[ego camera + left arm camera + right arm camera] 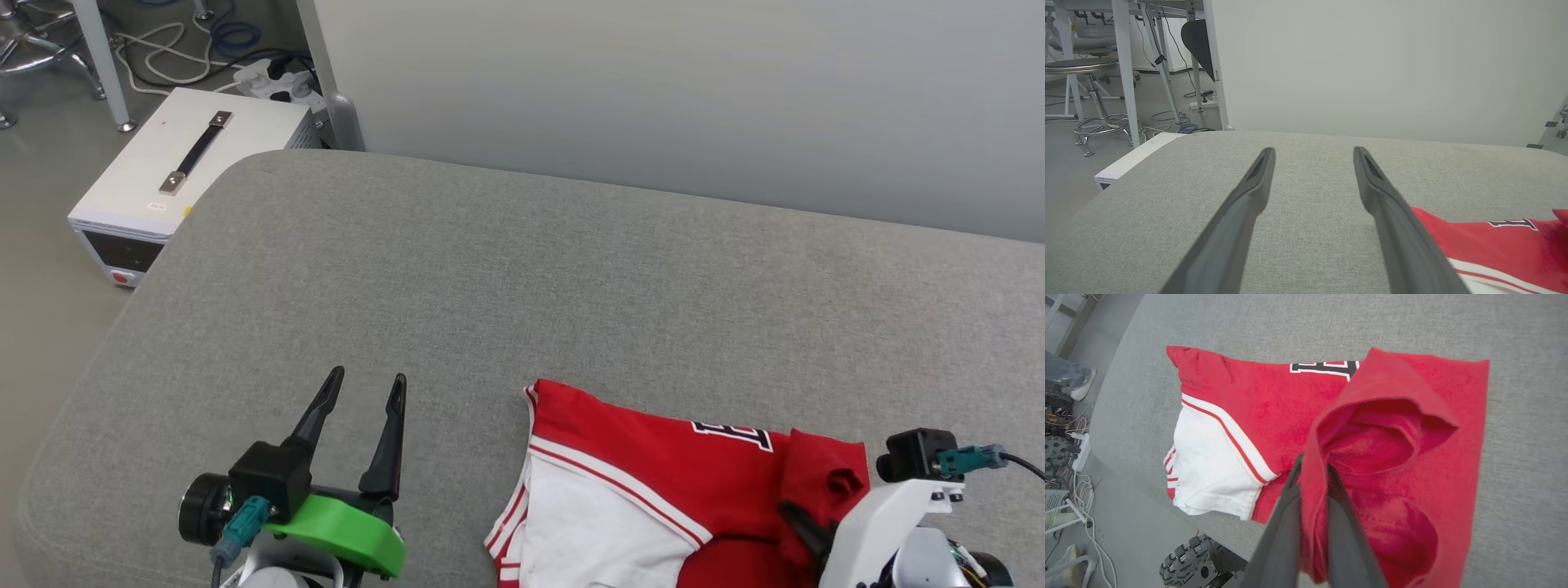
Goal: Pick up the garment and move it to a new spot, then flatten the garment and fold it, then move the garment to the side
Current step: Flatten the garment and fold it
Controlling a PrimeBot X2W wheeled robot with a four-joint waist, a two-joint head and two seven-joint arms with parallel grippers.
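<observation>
The shirt (653,461) lies on the cushion (522,269) at my near right; my left gripper (368,376) hovers left of it.

A grey upholstered cushion (490,269) with rounded corners and a woven fabric cover serves as the work surface. On its near right part lies a red jersey T-shirt (637,465), mostly flat against the fabric. Its white sleeve (588,523), edged with red-and-white striped trim, stops short of the cushion's near edge. Black white-outlined lettering (735,434) shows on the red cloth, partly covered by a raised fold of red cloth (824,482) at the shirt's right side.
</observation>
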